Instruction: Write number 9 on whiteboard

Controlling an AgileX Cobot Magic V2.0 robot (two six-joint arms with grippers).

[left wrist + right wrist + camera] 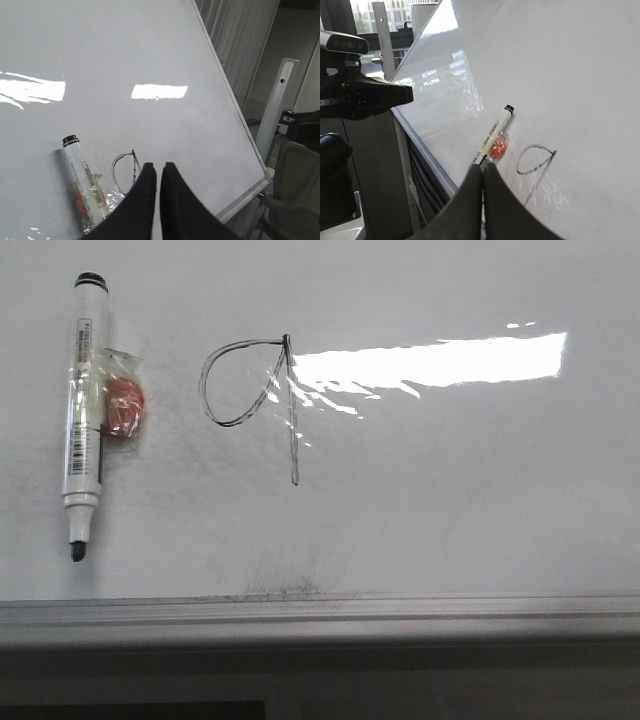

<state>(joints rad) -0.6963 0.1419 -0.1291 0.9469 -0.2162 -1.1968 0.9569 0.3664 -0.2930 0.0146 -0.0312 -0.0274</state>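
Number 9 (250, 390) drawn; light, slick marker (84, 410) lies on whiteboard (450, 510), best gripped mid-barrel; left claw (159, 172) and right claw (482, 172) closed, empty.

- whiteboard (450, 500) mostly bare right of and below the number 9 (255, 390), open passage there
- marker (84, 410) lies at far left, red-orange taped lump (125, 408) touching its side, only obstacle
- narrow gap between marker and 9
- grey edge rail (320, 608) bounds the near side
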